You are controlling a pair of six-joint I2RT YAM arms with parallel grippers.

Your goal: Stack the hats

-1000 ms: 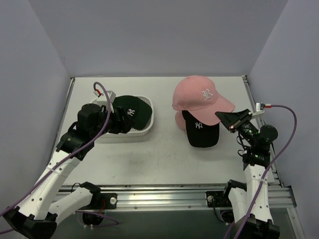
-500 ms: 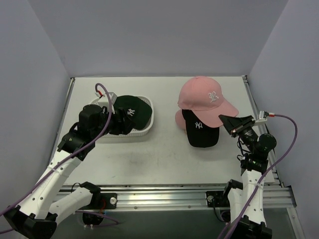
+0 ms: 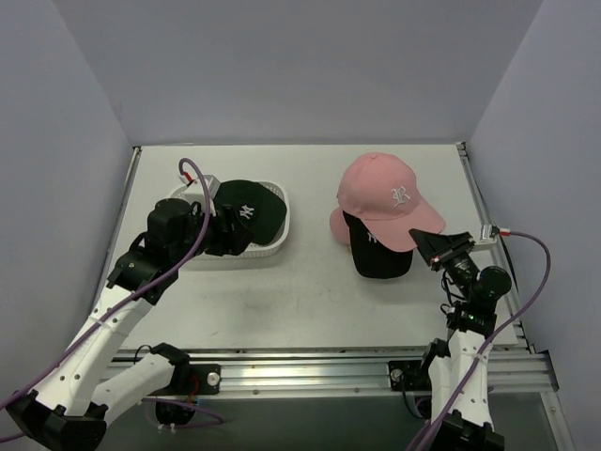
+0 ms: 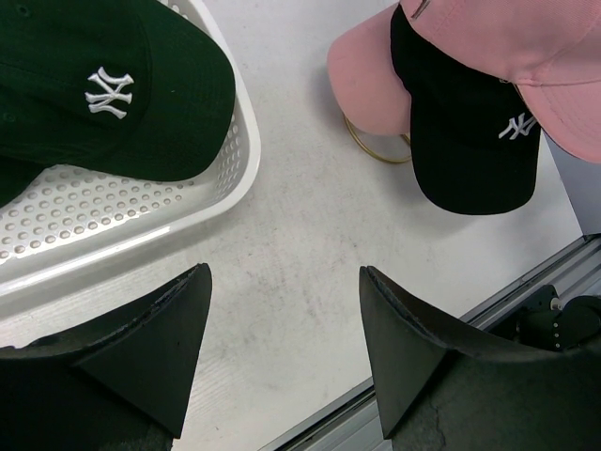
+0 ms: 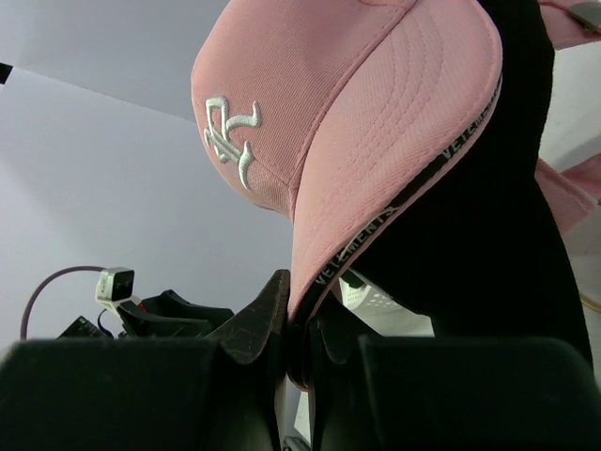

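A pink cap (image 3: 383, 191) sits on top of a black cap (image 3: 378, 254), with another pink cap (image 3: 338, 223) showing under it at the left. My right gripper (image 3: 424, 238) is shut on the top pink cap's brim (image 5: 376, 207). In the right wrist view the black cap (image 5: 488, 244) lies right under that brim. A dark green cap (image 3: 246, 210) lies in the white perforated basket (image 3: 274, 246); the left wrist view shows it too (image 4: 103, 85). My left gripper (image 3: 225, 233) hangs open and empty over the basket's near side.
A gold wire stand (image 4: 376, 148) shows under the stacked caps. The table's metal rail (image 3: 310, 366) runs along the near edge. Grey walls stand close on the left, back and right.
My right gripper has moved toward the near edge and lower with the pink cap, setting it lower over the black cap. The left arm has hardly moved.
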